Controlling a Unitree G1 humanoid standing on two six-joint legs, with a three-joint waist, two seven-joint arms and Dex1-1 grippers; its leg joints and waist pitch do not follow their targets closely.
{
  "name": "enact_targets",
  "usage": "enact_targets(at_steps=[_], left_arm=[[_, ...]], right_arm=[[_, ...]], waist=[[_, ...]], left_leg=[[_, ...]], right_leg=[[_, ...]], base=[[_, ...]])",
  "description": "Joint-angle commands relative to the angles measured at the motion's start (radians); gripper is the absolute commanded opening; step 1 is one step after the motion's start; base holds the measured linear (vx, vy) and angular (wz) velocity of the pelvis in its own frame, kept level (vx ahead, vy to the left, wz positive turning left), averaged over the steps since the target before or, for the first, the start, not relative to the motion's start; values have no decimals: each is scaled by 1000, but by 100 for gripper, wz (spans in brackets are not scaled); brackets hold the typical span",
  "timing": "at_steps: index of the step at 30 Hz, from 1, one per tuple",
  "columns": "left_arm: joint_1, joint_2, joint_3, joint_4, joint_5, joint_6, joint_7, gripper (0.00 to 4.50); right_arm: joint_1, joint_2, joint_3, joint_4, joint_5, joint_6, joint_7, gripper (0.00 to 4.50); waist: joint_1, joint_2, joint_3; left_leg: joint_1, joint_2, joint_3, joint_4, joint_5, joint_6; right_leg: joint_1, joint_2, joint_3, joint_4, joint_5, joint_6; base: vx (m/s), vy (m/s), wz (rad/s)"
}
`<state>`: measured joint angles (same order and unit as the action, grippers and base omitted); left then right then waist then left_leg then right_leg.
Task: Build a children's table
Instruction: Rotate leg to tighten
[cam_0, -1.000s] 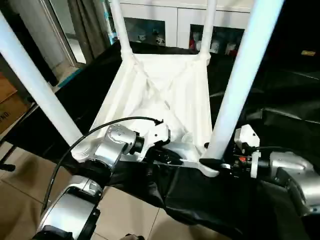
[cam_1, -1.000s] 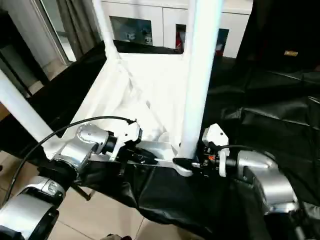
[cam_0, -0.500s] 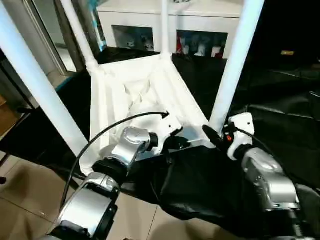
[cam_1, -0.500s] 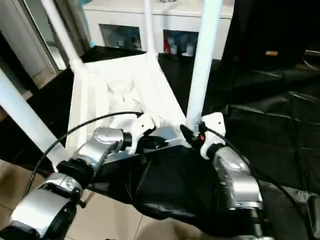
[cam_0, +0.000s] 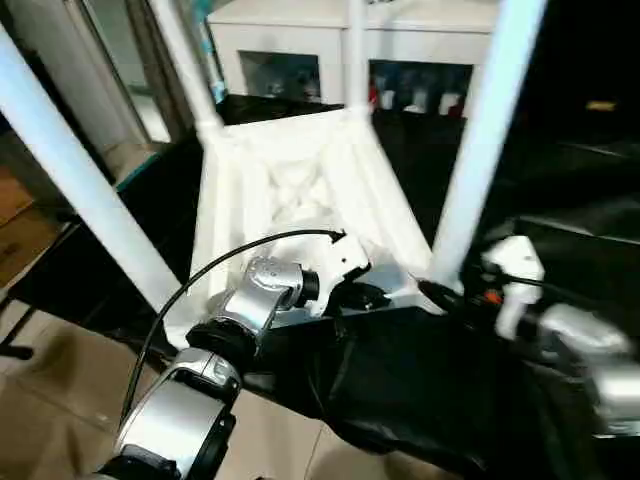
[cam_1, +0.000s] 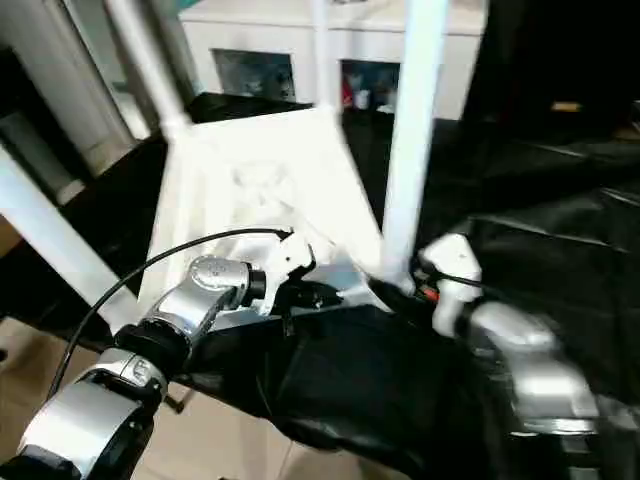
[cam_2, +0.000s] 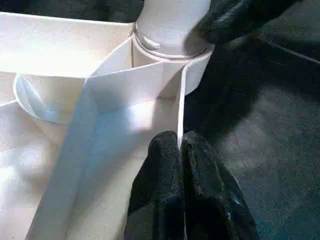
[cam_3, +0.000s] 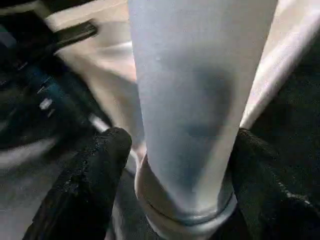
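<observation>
The children's table lies upside down on black cloth, all white, with its legs standing up from the corner sockets. My left gripper is shut on the thin rim wall of the table top, beside the near right socket. That same left gripper sits at the table's near edge. My right gripper stands open around the foot of the near right leg, one finger on each side, close to the tube. The near left leg rises beside my left arm.
Black cloth covers the work surface and hangs over its near edge. A white cabinet with glass doors stands behind the table. Tiled floor lies below on the left, with a cardboard box at the left edge.
The camera has shifted. My right gripper's fingers have spread wider around the near right leg and its forearm has swung out to the right. The left gripper still holds the rim.
</observation>
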<state>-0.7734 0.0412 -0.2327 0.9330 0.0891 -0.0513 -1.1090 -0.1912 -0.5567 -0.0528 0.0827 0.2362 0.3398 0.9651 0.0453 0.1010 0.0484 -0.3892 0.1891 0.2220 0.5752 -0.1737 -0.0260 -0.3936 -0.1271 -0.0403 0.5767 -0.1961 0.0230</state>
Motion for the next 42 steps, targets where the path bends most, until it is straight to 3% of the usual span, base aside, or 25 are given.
enact_targets(at_steps=[1,4,7,12,13,15,19,21,24,29,30,32,35,36,39,42], left_arm=[[-11,-15,10,-31,-44,-36,-6,0],[-9,-8,9,-33,-41,-41,-18,0],[-6,-5,12,-36,-41,-41,-28,0],[9,1,5,-56,-49,-44,-61,0],[14,3,2,-60,-50,-47,-64,0],[18,6,-2,-64,-50,-50,-69,0],[24,10,-3,-67,-48,-54,-76,0],[24,11,-5,-65,-45,-57,-75,0],[26,18,-9,-67,-40,-59,-72,0],[24,12,5,-74,-46,-58,-34,0],[22,10,13,-83,-57,-40,-35,44],[30,13,24,-127,-81,10,-55,44],[82,44,41,-268,-122,118,-77,80],[126,64,55,-362,-137,174,-59,86],[178,81,70,-467,-150,227,-30,103],[328,103,105,-712,-159,323,55,130]], right_arm=[[39,-54,67,-6,22,15,149,320],[54,-107,51,-27,41,31,185,320],[82,-165,25,-42,58,35,238,320],[123,-209,-6,-82,69,32,247,320],[123,-209,-16,-85,77,30,241,320],[123,-206,-26,-91,86,31,229,320],[132,-213,-26,-115,104,41,234,320],[137,-215,-26,-130,112,47,243,320],[149,-214,-30,-174,149,79,261,320],[165,-227,-17,-217,199,118,288,320],[168,-225,-12,-232,212,130,293,325],[160,-200,2,-250,216,136,269,325],[122,-114,35,-256,195,130,176,325],[95,-67,51,-234,169,118,120,325],[76,-34,62,-209,150,105,84,325],[64,18,71,-186,138,88,34,325]], waist=[[-1,-38,-51],[11,-38,-55],[16,-43,-52],[12,-43,-49],[7,-46,-49],[2,-46,-47],[2,-43,-50],[3,-47,-50],[5,-47,-48],[7,-47,-46],[7,-47,-47],[8,-46,-45],[7,-43,-43],[2,-49,-36],[-7,-50,-33],[-13,-59,-19]], left_leg=[[16,37,-20,-52,-156,159],[14,37,-21,-46,-114,188],[12,38,-20,-44,-114,203],[9,40,-23,-49,-153,192],[3,38,-25,-48,-149,188],[6,38,-23,-48,-159,187],[7,39,-23,-46,-135,196],[4,37,-23,-43,-115,207],[5,38,-23,-43,-119,215],[6,39,-24,-47,-142,196],[6,40,-24,-47,-144,196],[6,41,-25,-49,-138,191],[9,43,-24,-51,-126,179],[2,40,-24,-55,-123,176],[7,43,-25,-58,-128,164],[4,44,-23,-66,-129,162]], right_leg=[[39,-17,13,-58,-57,-258],[39,-19,12,-50,-14,-266],[37,-20,11,-53,-39,-263],[35,-20,9,-61,-125,-249],[38,-20,7,-58,-124,-245],[34,-19,8,-61,-139,-246],[33,-18,9,-57,-111,-247],[35,-18,8,-54,-81,-252],[34,-19,8,-55,-97,-245],[33,-18,9,-58,-136,-237],[33,-19,9,-58,-137,-236],[31,-20,10,-57,-136,-237],[26,-18,10,-53,-111,-262],[25,-16,9,-53,-107,-263],[25,-15,12,-49,-92,-265],[23,-12,13,-52,-72,-264]], base=[[0,0,0],[0,0,0],[0,0,0],[0,0,0],[0,0,0],[0,0,0],[0,0,0],[0,0,0],[0,0,0],[0,0,0],[0,0,0],[0,0,0],[0,0,0],[0,0,0],[0,0,0],[0,0,0]])
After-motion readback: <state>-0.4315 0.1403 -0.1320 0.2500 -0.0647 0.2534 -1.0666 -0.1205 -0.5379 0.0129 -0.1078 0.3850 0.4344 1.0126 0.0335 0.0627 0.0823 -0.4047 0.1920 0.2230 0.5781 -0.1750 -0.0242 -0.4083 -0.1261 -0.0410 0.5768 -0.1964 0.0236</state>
